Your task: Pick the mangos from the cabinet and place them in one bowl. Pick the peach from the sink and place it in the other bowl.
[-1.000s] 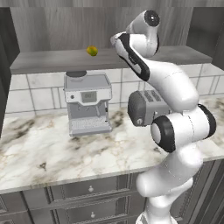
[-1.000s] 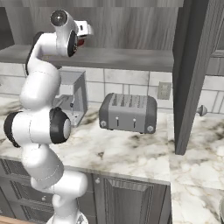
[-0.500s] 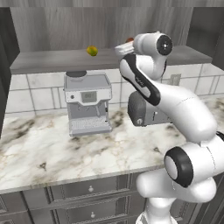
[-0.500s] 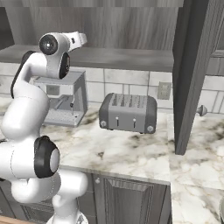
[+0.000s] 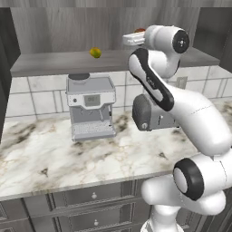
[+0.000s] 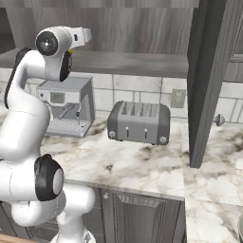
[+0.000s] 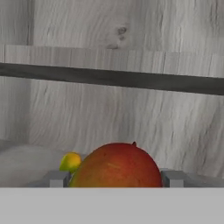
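Swinging across since a second ago | hand (image 7: pixel 114 181) clamped on red mango (image 7: pixel 116 165) at cabinet (image 5: pixel 113 61) shelf | yellow mango (image 5: pixel 95 52) untouched | bowl trip likely next.

Kitchen, rendered. Marble-topped bench (image 5: pixel 50 158); coffee machine (image 5: pixel 89 108) and four-slot toaster (image 6: pixel 138 122) on it; white tiled backsplash (image 6: pixel 142 90); panelled drawers (image 5: pixel 90 199) with knobs below; grey wood-grain wall cabinet (image 6: pixel 209 71) with shelf above.
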